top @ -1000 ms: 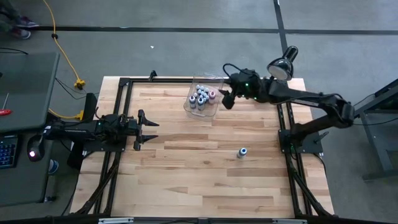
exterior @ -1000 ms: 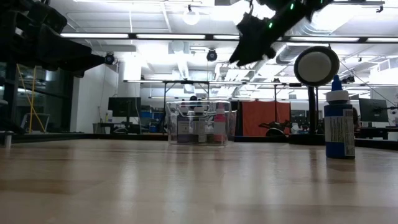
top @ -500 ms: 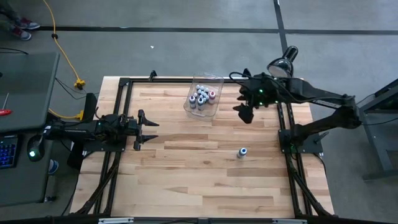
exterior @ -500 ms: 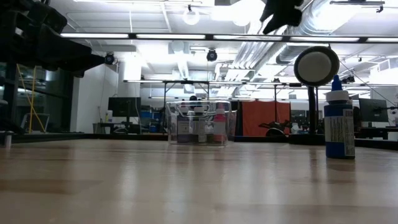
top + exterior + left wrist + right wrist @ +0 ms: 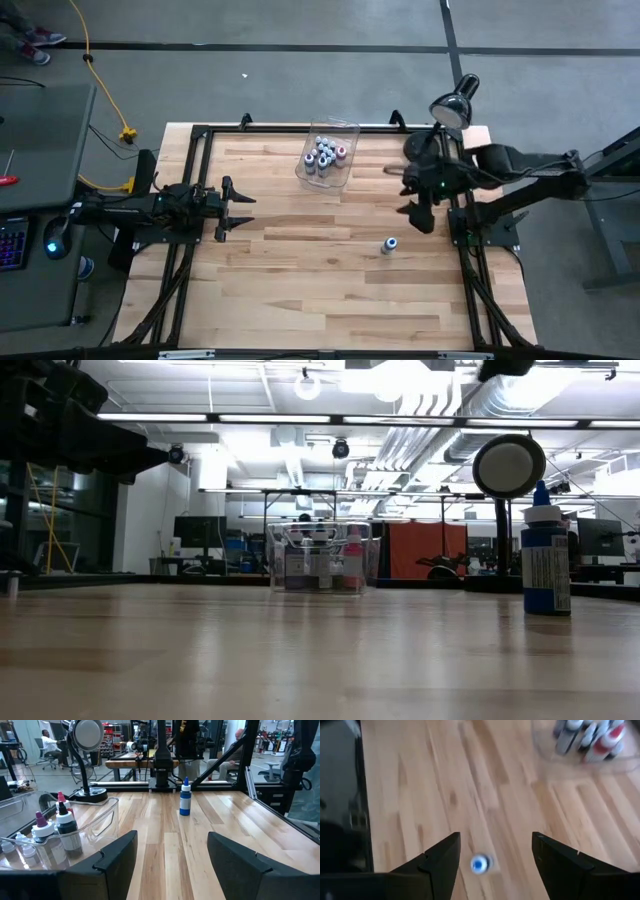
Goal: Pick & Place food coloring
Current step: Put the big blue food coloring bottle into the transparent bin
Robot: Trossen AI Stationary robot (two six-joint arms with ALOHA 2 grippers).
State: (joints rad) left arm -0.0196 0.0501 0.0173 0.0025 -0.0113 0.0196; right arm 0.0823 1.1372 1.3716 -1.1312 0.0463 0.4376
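One blue food coloring bottle point(image 5: 389, 245) with a whitish cap stands upright on the table near its right side, seen also as the blue bottle point(image 5: 545, 563), the blue bottle point(image 5: 185, 803) and the blue-capped bottle point(image 5: 479, 863). Several more bottles point(image 5: 325, 155) stand inside the clear bin point(image 5: 343, 128) toward the far edge. My right gripper point(image 5: 418, 216) is open and empty, high above the table between bin and lone bottle; its fingers frame that bottle in its wrist view. My left gripper point(image 5: 238, 211) waits open at the table's left side.
A black desk lamp point(image 5: 455, 103) stands at the far right corner, seen as a round lamp head point(image 5: 509, 465) in the low view. A black frame rail point(image 5: 300, 128) borders the table. Bare wood lies between the bin and the lone bottle.
My right gripper has swung away from above the bin toward the table's right and near side, ending above the spot just far of the lone blue bottle, and has risen out of the low view. The bottles and bin have stayed put.
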